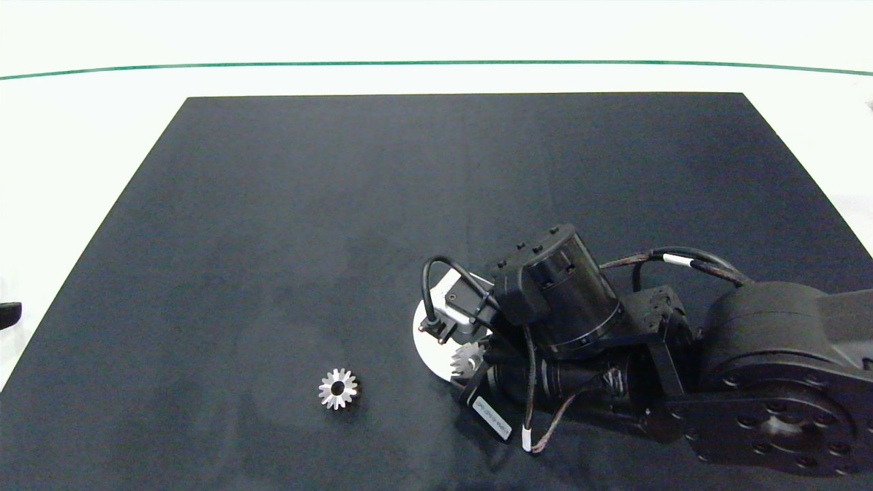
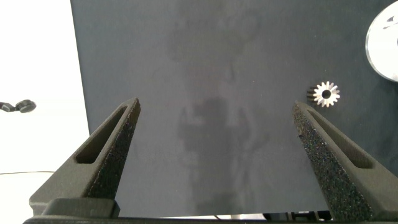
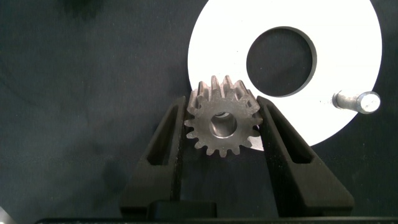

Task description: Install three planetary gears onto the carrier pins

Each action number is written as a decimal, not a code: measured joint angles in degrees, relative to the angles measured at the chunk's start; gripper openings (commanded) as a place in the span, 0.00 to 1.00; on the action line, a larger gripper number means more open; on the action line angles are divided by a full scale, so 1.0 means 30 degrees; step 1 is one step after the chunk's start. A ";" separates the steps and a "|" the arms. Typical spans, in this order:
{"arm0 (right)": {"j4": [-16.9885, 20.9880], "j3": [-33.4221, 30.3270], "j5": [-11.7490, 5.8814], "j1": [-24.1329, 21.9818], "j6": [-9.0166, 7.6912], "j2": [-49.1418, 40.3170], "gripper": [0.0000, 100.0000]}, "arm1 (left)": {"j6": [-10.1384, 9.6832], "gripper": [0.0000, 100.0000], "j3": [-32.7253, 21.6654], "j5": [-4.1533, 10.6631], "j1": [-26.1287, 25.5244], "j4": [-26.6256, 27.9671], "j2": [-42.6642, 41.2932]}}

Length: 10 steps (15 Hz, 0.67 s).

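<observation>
My right gripper [image 3: 222, 118] is shut on a silvery planetary gear [image 3: 222, 124], holding it over the rim of the white disc [image 3: 348, 37]. One carrier pin [image 3: 357, 101] stands bare on the disc; the other pins are hidden or out of frame. In the head view the right arm covers most of the disc [image 1: 428, 341], and the held gear [image 1: 467, 358] shows at its edge. A second gear [image 1: 337, 389] lies flat on the black mat to the disc's left, also seen as the gear [image 2: 324, 94] ahead of my open, empty left gripper [image 2: 216, 106]. A third gear is not in view.
The black mat [image 1: 341, 204] covers most of the white table. The right arm's wrist and cables [image 1: 566, 307] hang over the disc. The left arm shows only as a dark tip [image 1: 8, 315] at the table's left edge.
</observation>
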 measured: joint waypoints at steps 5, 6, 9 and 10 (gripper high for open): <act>0.0179 0.0000 -0.0012 0.0000 -0.0154 0.0223 0.19 | 0.0000 1.00 0.0000 0.0000 0.0000 0.0000 -0.0049; 0.0317 0.0000 -0.0012 0.0000 -0.0171 0.0252 0.19 | -0.0004 1.00 0.0000 -0.0004 -0.0008 0.0000 -0.0065; 0.0451 -0.0122 -0.0012 -0.0041 -0.0163 0.0297 0.19 | -0.0004 1.00 0.0000 0.0000 -0.0081 0.0000 -0.0081; 0.0488 -0.0195 -0.0004 -0.0049 -0.0163 0.0305 0.19 | -0.0004 1.00 0.0000 -0.0004 -0.0081 0.0000 -0.0081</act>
